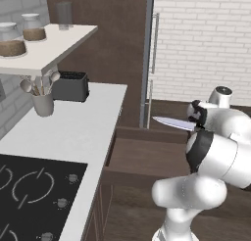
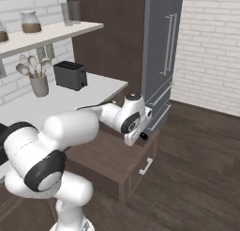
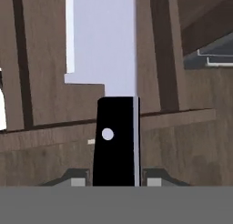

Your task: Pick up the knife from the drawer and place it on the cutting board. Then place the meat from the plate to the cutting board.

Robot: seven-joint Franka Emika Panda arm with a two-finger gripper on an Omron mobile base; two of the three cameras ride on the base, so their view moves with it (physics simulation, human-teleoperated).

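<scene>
My gripper (image 1: 197, 118) is shut on the knife (image 1: 171, 122) by its short black handle and holds it in the air above the open drawer (image 1: 147, 157). The long silver blade lies about level and points left, toward the counter. In the hand view the black handle (image 3: 116, 139) stands between my fingertips (image 3: 77, 178) and the pale blade (image 3: 103, 36) runs up and away over the brown drawer wood. From the right base view the gripper (image 2: 140, 134) hangs over the drawer (image 2: 136, 177), the arm hiding most of the knife. The cutting board, plate and meat are out of view.
The white counter (image 1: 68, 132) left of the drawer carries a black toaster (image 1: 71, 85) and a utensil cup (image 1: 42, 104). A black stove (image 1: 29, 196) lies nearer. A shelf (image 1: 46, 51) with jars hangs above. A tall grey fridge (image 2: 161, 51) stands beyond the drawer.
</scene>
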